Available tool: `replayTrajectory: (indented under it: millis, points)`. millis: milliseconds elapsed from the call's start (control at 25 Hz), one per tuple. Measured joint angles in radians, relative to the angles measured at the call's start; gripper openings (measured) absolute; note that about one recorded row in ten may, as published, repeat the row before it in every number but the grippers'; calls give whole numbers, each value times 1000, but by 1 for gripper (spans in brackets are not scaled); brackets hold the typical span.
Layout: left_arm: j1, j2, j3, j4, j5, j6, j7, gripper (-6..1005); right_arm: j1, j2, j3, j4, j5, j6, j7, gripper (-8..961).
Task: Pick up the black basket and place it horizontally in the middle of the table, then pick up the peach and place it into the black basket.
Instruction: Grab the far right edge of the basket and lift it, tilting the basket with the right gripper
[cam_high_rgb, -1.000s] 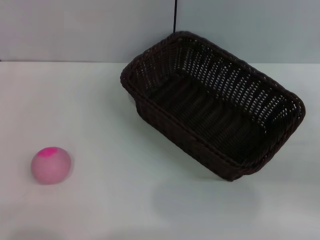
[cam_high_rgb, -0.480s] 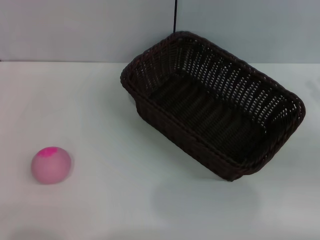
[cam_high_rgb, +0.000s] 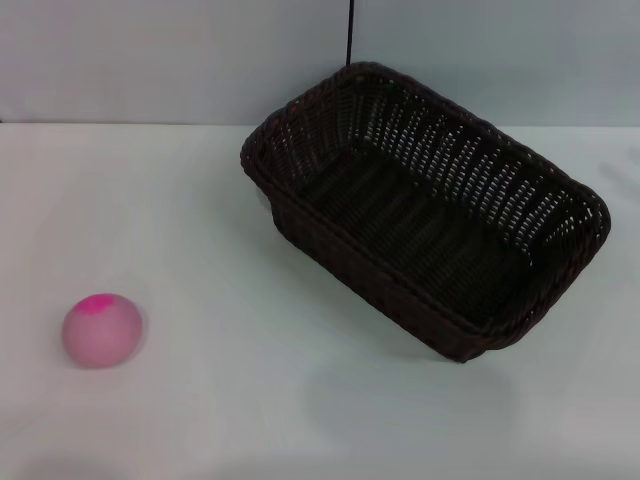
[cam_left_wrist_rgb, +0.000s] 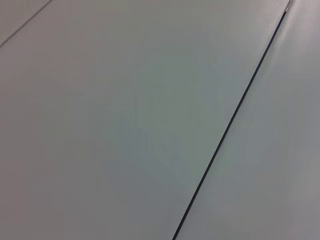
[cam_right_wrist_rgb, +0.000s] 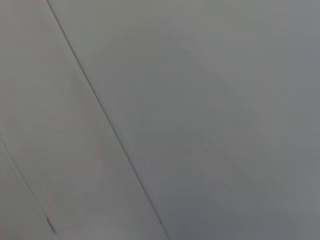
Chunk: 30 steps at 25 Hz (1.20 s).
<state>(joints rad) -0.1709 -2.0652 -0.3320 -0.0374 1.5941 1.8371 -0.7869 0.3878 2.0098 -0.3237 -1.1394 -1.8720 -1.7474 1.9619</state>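
The basket (cam_high_rgb: 425, 210) sits on the white table (cam_high_rgb: 230, 400), right of centre and toward the far edge. It lies at a slant, one rounded corner pointing toward the back wall (cam_high_rgb: 150, 60) and the opposite corner toward the near right. It stands upright with its opening up and nothing inside. The peach (cam_high_rgb: 101, 330) rests on the table at the near left, well apart from the basket, its magenta patch on top. Neither gripper shows in the head view, so I cannot tell how wide either set of fingers stands. Both wrist views show only plain grey panels crossed by a thin dark seam (cam_left_wrist_rgb: 235, 120), with no fingers, basket or peach in them.
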Motion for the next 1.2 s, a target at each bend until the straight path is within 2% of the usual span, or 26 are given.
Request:
replayTrajectory:
  millis: [80, 120, 160, 200, 280, 360, 440, 520, 840, 1000, 1200]
  points:
    - [-1, 0, 1, 0, 0, -1, 0, 687, 24, -11, -18, -69, -49, -16, 89, 603]
    - [-1, -1, 2, -1, 1, -1, 0, 687, 64, -34, -31, -120, -127, -45, 173, 607]
    - [-1, -2, 5, -1, 1, -4, 0, 687, 64, -34, -31, -120, -127, -45, 173, 612]
    - [-1, -2, 8, -2, 1, -5, 0, 687, 95, -47, -32, -137, -184, -67, 207, 616]
    - [-1, -2, 9, -2, 1, -6, 0, 687, 156, -71, -34, -159, -293, -112, 257, 827]
    - [-1, -3, 11, -4, 1, -9, 0, 687, 223, -94, -36, -162, -421, -161, 283, 827]
    - [-1, -3, 12, -10, 1, -15, 0, 687, 280, -107, -55, -154, -545, -185, 290, 828]
    - [0, -3, 13, -16, 6, -20, 0, 687, 321, -110, -114, -136, -658, -178, 291, 828]
    - [7, -3, 24, -16, 13, -34, 0, 687, 324, -101, -270, -57, -721, -119, 298, 828]
    - [8, -3, 33, -16, 13, -39, 0, 687, 323, -99, -295, 21, -723, -70, 299, 828]
    - [7, -3, 35, -16, 13, -40, 0, 687, 316, -83, -314, 90, -724, -17, 293, 827]
